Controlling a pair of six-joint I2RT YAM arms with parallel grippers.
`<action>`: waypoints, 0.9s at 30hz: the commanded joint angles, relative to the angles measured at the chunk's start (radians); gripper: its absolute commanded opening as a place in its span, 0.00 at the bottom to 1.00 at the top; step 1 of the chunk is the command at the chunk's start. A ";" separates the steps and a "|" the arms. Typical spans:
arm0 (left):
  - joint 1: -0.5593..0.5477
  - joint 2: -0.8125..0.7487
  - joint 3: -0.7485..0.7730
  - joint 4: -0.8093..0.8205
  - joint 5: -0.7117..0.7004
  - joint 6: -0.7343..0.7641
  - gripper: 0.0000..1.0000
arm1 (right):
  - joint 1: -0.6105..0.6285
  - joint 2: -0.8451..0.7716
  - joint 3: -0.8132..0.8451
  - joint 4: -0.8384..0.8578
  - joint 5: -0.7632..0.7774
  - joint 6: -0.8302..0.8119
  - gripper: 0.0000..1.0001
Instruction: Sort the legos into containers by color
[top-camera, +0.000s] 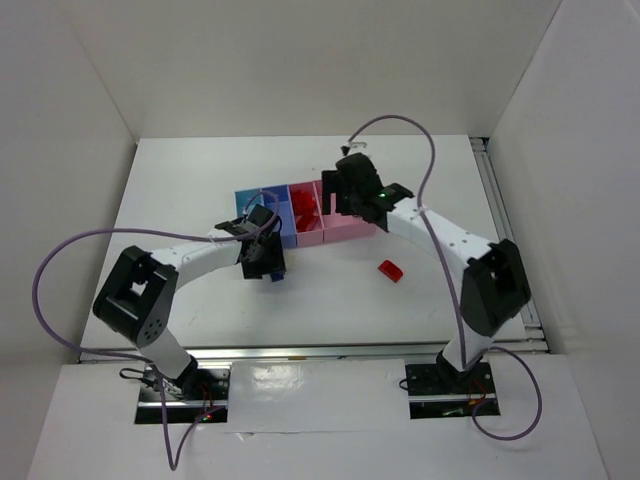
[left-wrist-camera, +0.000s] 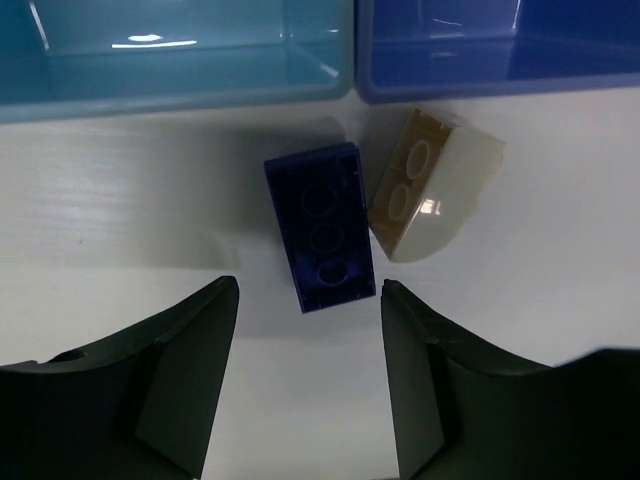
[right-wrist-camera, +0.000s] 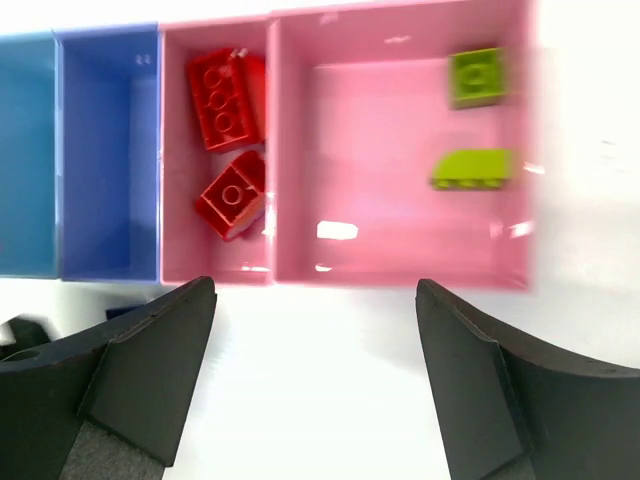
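Your left pincer (left-wrist-camera: 308, 300) hung spread, pinching nothing, just above the white table (left-wrist-camera: 120, 220). Its two dark fingers stood either side of the near end of a dark blue brick (left-wrist-camera: 320, 228). The brick lay flat, with its long axis running roughly from eleven to five o'clock in the left wrist view. A whitish brick (left-wrist-camera: 430, 185) with one rounded edge lay at two o'clock from it, touching or very nearly so (the gap was too fine to judge). Beyond them, the light blue bin (left-wrist-camera: 170, 50) sat at eleven o'clock and the darker blue bin (left-wrist-camera: 500, 40) at one o'clock.

Your right pincer (right-wrist-camera: 315, 300) was also spread and carried nothing. It hovered at the near edge of the pink bins. The narrow pink bin (right-wrist-camera: 180, 270) held two red bricks (right-wrist-camera: 225, 95), and the wide pink bin (right-wrist-camera: 400, 270) held two lime green bricks (right-wrist-camera: 475, 75). In the top view, a loose red brick (top-camera: 390, 270) lay on the table at about five o'clock from the row, well apart from it.

The step in hand looked like the pickup of the dark blue brick. The next move probably called for a small twist to square the fingers to the brick's narrow width. After that would come a short descent and a close that kept the right finger off the whitish brick. A lift toward one o'clock should then clear the darker blue bin's rim.
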 joint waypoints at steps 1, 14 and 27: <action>-0.022 0.039 0.047 0.025 -0.038 -0.034 0.70 | -0.042 -0.150 -0.077 0.036 0.039 0.027 0.88; -0.062 0.088 0.142 -0.074 -0.168 -0.034 0.19 | -0.155 -0.342 -0.307 -0.024 0.039 0.027 0.88; -0.048 -0.046 0.387 -0.324 -0.308 0.088 0.02 | -0.209 -0.423 -0.456 -0.082 0.049 0.056 0.88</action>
